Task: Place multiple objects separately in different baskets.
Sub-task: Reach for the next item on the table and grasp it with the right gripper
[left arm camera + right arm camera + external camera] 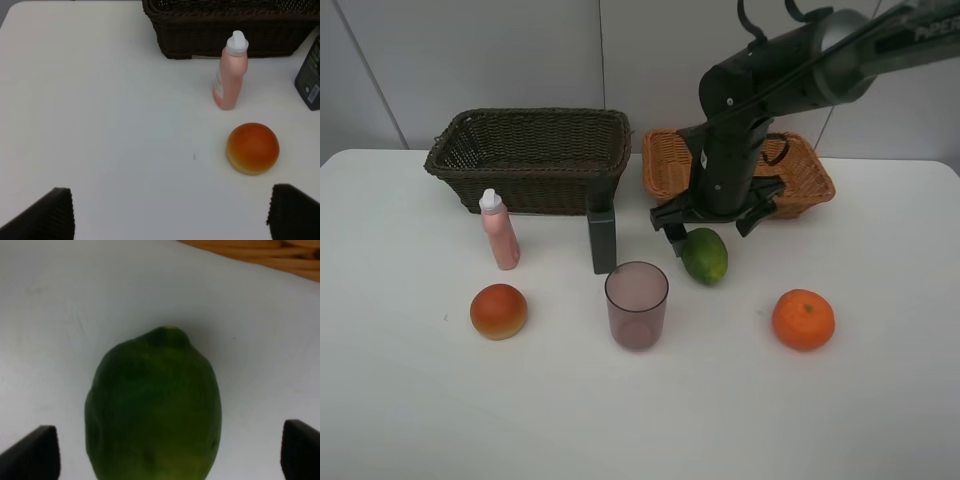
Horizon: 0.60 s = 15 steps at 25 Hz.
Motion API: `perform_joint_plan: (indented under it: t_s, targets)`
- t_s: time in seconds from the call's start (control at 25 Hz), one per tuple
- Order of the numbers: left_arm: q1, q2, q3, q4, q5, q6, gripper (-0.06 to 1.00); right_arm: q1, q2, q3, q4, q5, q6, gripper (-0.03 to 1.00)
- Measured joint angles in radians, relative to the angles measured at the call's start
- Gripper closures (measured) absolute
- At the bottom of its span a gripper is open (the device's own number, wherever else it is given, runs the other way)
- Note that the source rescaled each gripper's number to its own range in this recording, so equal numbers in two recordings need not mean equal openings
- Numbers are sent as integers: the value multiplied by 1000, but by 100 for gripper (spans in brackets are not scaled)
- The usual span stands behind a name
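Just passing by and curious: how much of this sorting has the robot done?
Nothing looks done: no item shows in the dark basket or tan basket. In hand: the right gripper, open, straddles the lime on the table. Remaining: lime, bottle, box, cup, bun and orange, all on the table.

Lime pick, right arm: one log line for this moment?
step: lime grasp | right hand: open, straddling lime, no grip | left hand: open, raised, well short of bun
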Motion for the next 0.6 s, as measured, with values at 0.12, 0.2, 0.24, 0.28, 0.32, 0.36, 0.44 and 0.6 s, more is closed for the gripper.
perform_joint_plan:
  t_s: [0.12, 0.2, 0.24, 0.28, 0.32, 0.36, 0.44, 0.6]
  targets:
    - [0, 0, 0, 0, 0, 0, -6, 0, 19, 0, -1, -12, 1, 3]
    - [0, 0, 0, 0, 0, 0, -6, 0, 30, 0, -1, -21, 2, 3]
    - [0, 0, 0, 0, 0, 0, -6, 0, 35, 0, 0, -27, 2, 3]
    - [0, 0, 0, 0, 0, 0, -6, 0, 40, 0, 0, -34, 3, 3]
    - [0, 0, 0, 0, 0, 0, -6, 0, 44, 0, 0, -40, 3, 3]
    - [0, 0, 0, 0, 0, 0, -6, 0, 47, 0, 1, -46, 3, 3]
    - [0, 0, 0, 0, 0, 0, -6, 0, 46, 0, 1, -61, 3, 3]
    - [0, 0, 0, 0, 0, 0, -6, 0, 55, 0, 0, -84, 3, 3]
